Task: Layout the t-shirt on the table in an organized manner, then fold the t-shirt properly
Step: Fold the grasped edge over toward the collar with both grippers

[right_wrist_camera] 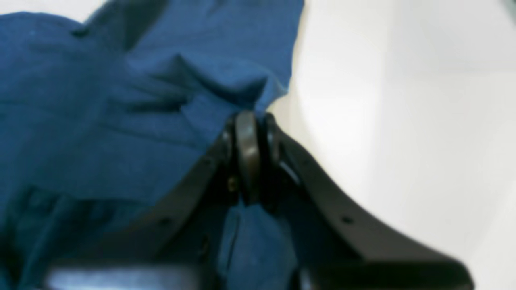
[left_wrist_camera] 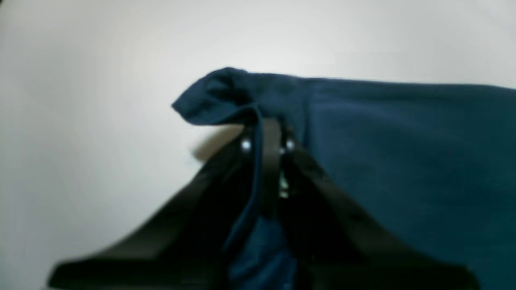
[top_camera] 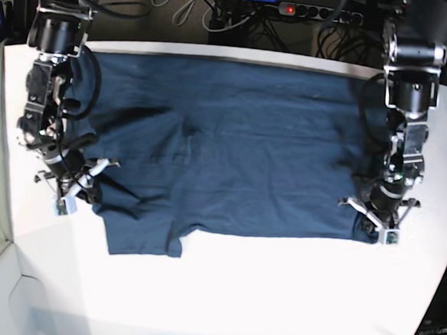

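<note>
1. The table [top_camera: 261, 293], white and matte, fills the base view; its bare near half leaves room for folding
2. The t-shirt [top_camera: 240, 153], dark navy, lies spread across the upper middle of the base view, nearly flat with creases left of centre, so laying out appears almost complete
3. The left gripper [left_wrist_camera: 268, 139], at the lower right of the base view, is clamped on a bunched cloth edge, which rises off the table in the left wrist view, presumably for pulling the shirt taut
4. The right gripper [right_wrist_camera: 250, 133], at the middle left of the base view, is likewise pinched on a fold of cloth, anchoring the opposite side
</note>
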You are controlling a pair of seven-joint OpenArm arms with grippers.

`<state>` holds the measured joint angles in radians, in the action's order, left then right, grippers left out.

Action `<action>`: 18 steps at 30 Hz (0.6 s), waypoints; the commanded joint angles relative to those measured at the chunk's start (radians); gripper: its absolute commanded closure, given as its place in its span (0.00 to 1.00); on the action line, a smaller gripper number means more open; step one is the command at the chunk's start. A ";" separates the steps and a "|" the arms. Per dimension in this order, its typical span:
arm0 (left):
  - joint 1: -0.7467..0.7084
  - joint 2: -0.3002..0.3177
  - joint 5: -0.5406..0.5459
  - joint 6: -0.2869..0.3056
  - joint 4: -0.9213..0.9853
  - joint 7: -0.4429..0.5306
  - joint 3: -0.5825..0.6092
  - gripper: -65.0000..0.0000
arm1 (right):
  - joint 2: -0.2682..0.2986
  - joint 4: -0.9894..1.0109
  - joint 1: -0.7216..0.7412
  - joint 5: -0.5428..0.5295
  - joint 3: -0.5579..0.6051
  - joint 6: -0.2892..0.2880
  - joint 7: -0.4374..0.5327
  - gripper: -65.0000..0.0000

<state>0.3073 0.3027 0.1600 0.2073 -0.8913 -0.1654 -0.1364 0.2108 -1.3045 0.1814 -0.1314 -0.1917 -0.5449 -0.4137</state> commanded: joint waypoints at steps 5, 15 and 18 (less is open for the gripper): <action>-0.050 0.003 0.003 0.001 -0.207 -0.001 -0.113 1.00 | 0.006 -0.109 0.013 -0.015 -0.015 -0.008 0.023 1.00; -0.165 -0.012 0.003 0.011 -0.401 -0.113 -0.217 1.00 | -0.020 -0.221 -0.073 -0.015 -0.116 -0.070 -0.038 1.00; -0.211 -0.012 0.003 0.011 -0.435 -0.113 -0.219 1.00 | -0.020 -0.266 -0.127 -0.015 -0.136 -0.070 -0.038 1.00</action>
<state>0.0780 0.2768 0.1600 0.2184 -1.3094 -0.3023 -0.3508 0.1799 -1.5547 0.0410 -0.1364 -0.3206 -0.6132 -0.4747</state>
